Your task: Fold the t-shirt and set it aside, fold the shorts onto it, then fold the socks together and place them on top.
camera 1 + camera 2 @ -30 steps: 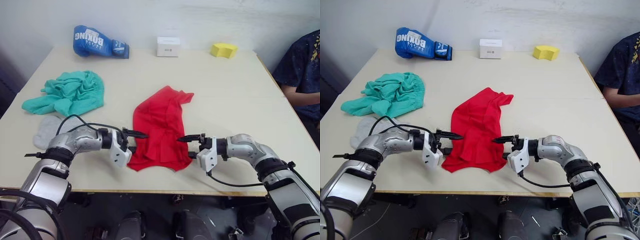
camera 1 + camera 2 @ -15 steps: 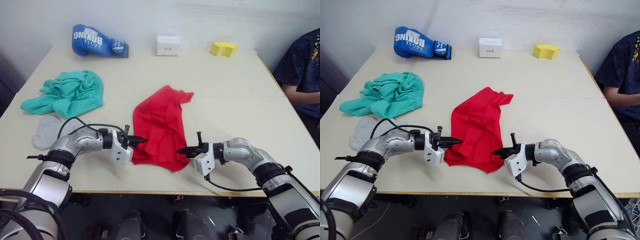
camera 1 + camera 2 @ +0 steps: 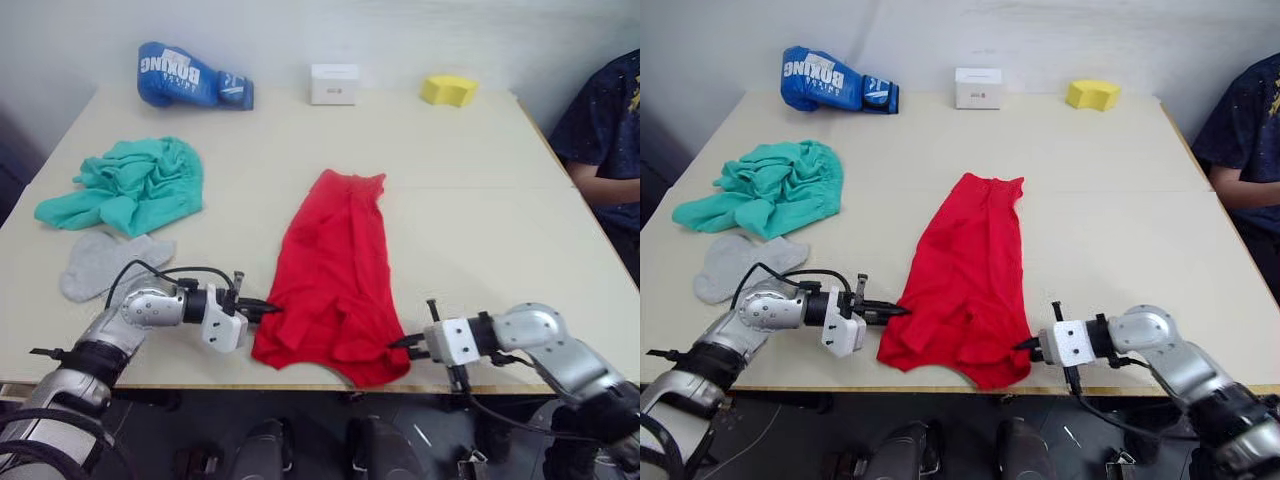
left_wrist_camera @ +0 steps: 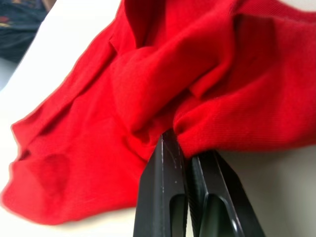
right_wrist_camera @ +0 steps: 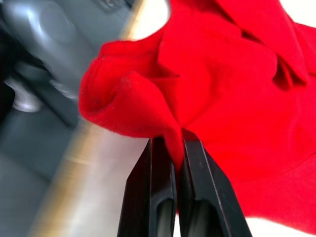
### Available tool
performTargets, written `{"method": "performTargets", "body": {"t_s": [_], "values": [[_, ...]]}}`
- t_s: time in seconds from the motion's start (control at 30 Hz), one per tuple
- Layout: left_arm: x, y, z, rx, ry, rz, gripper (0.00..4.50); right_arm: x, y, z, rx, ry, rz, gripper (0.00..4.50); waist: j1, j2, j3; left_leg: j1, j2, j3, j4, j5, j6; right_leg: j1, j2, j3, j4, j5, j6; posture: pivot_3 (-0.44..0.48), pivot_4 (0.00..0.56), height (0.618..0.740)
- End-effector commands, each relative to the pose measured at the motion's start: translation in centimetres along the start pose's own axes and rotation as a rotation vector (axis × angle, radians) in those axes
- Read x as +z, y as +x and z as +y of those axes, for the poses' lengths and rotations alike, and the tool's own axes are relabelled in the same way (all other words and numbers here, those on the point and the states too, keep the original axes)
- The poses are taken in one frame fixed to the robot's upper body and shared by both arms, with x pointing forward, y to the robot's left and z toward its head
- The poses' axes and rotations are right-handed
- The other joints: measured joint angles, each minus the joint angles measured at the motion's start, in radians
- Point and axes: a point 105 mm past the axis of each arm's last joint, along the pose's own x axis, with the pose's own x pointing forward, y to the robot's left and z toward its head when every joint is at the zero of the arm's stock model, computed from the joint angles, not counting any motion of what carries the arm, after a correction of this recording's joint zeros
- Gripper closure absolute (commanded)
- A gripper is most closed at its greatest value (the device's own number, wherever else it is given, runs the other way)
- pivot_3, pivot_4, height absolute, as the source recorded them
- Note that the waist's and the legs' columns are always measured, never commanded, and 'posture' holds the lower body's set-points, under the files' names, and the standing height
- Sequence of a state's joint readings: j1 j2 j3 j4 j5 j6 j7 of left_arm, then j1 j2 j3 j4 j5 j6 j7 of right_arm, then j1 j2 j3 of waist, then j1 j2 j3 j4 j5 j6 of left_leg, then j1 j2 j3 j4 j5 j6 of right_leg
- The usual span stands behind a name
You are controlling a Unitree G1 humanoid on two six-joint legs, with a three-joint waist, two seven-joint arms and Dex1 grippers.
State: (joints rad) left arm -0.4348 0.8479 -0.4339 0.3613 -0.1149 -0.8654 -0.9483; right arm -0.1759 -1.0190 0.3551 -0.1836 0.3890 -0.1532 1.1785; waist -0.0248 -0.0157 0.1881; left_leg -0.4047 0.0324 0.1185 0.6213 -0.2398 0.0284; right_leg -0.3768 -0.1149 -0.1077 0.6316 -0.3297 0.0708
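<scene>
The red t-shirt lies stretched lengthwise in the middle of the table, its near end bunched at the front edge. My left gripper is shut on the shirt's near left corner. At the near right corner, close to the table's front edge, my right gripper is shut on the cloth. The teal shorts sit crumpled at the far left. The grey socks lie flat just in front of them, left of my left arm.
A blue boxing glove, a white box and a yellow sponge line the table's far edge. A person in a dark sleeve sits at the right side. The table's front edge runs near both grippers.
Both grippers have pulled the shirt's near end toward the front edge, and the shirt now lies longer and straighter. The right gripper has closed on the cloth and moved nearer and rightward.
</scene>
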Motion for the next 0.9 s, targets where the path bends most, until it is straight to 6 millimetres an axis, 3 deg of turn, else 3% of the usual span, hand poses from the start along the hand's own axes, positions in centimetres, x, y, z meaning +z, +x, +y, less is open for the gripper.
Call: {"method": "performTargets", "body": {"t_s": [0.03,0.13,0.4,0.5,0.57,0.73,0.83,0.9], "values": [[1.5,-0.8,-0.1,-0.051,-0.064,0.0,4.47,1.6,-0.2,1.3,0.032,0.098,-0.011,4.5,0.001,0.0,0.0,0.0,0.0,0.0,0.0,-0.001,-0.002,0.0,0.0,0.0,-0.001,0.0,0.0,0.0,0.15,0.74],[2.5,-1.2,-2.4,-0.169,-0.204,0.051,4.47,1.7,0.0,3.0,0.03,0.195,0.024,4.5,-0.001,0.001,0.001,-0.001,0.0,-0.001,-0.001,-0.003,-0.005,0.0,0.0,0.0,-0.002,0.0,0.0,0.0,0.15,0.74],[5.7,-1.4,-4.7,-0.24,-0.38,0.101,4.47,2.5,0.3,6.3,0.037,0.302,0.037,4.5,0.011,0.001,0.003,-0.002,-0.001,-0.001,-0.004,-0.004,-0.005,0.0,0.0,-0.001,-0.006,0.0,0.0,0.0,0.15,0.74],[6.6,-2.0,-5.1,-0.277,-0.462,0.099,4.47,3.2,0.1,6.6,0.017,0.333,-0.006,4.5,0.021,0.001,0.004,-0.001,-0.001,0.0,-0.006,-0.004,-0.005,0.0,0.0,-0.001,-0.007,0.0,0.0,0.0,0.15,0.74],[6.5,-2.4,-3.6,-0.208,-0.488,0.083,4.47,3.1,-0.6,5.9,-0.023,0.336,0.0,4.5,0.025,0.001,0.005,-0.002,-0.001,0.0,-0.006,-0.003,-0.006,0.0,0.001,-0.001,-0.008,-0.001,0.0,0.0,0.15,0.74],[5.6,-3.4,1.0,-0.071,-0.515,0.032,4.47,3.5,-3.3,2.1,-0.156,0.295,-0.015,4.5,0.038,0.001,0.007,-0.002,-0.001,0.0,-0.006,-0.002,-0.006,0.0,0.001,-0.001,-0.011,0.0,-0.001,0.0,0.15,0.74],[4.9,-4.2,3.1,-0.103,-0.647,0.014,4.47,4.8,-4.9,-1.3,-0.247,0.275,-0.081,4.5,0.04,0.0,0.009,-0.003,-0.001,0.0,-0.006,-0.001,-0.006,0.0,0.001,-0.001,-0.012,0.0,0.0,0.0,0.15,0.74],[4.3,-4.2,4.9,-0.083,-0.644,-0.004,4.47,5.3,-5.5,-3.3,-0.287,0.26,-0.105,4.5,0.039,0.0,0.01,-0.003,-0.001,0.0,-0.006,-0.001,-0.006,-0.001,0.001,-0.002,-0.01,0.0,0.0,0.0,0.15,0.74]]}}
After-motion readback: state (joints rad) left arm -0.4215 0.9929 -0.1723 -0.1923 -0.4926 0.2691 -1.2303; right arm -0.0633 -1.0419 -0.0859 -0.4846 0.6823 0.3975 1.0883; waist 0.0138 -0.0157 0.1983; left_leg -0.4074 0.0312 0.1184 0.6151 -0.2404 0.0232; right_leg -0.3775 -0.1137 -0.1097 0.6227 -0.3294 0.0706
